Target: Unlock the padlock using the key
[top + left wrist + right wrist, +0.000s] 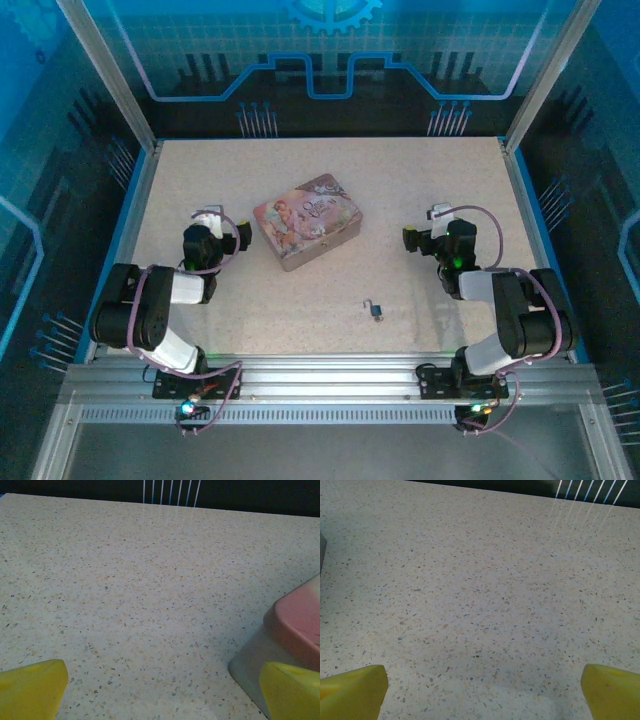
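Observation:
The padlock is a tiny dark blue piece with a thin shackle, lying on the speckled table in front of the tin, between the two arms. The key is too small to tell apart from it in the top view. My left gripper hovers at the left of the tin, open, its yellow fingertips far apart over bare table. My right gripper sits to the right of the tin, also open, with nothing between its fingers.
A pink picture-printed tin lies at the table's middle; its corner is just right of my left gripper. A raised frame edges the table on all sides.

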You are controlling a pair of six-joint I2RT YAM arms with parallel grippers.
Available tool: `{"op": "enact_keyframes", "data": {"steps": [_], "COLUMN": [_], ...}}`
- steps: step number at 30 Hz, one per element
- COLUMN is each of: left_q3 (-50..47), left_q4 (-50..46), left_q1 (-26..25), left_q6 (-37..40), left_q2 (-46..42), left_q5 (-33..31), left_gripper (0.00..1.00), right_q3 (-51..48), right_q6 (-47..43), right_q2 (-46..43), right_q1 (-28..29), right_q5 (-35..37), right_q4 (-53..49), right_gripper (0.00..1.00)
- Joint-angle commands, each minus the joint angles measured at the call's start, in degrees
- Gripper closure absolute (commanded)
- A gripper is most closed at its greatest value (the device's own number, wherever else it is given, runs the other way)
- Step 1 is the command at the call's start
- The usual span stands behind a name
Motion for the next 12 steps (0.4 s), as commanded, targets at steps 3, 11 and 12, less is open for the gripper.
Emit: {"op": "enact_keyframes", "data": {"steps": [3,11,12], "left_q3": [0.7,0.7,0.7], "left_q4": [-0.1,-0.1,-0.1], "left_q1": [0.5,0.5,0.5], "left_q6": [0.6,0.6,0.6], "left_q2": [-0.2,-0.2,-0.2], "left_q5": [1.2,1.2,1.2], "left_gripper": [0.01,0.01,0.01], "right_q3": [0.7,0.9,0.9], "right_q6": [0.5,0.5,0.4], "right_q2": [0.2,0.2,0.2], "right_q1": [-0.1,-0.2,-0.2], "right_q5": [0.5,0.4,0.4], "right_q4": [1.2,1.0,1.0], "right_gripper": [0.0,0.0,0.0]}}
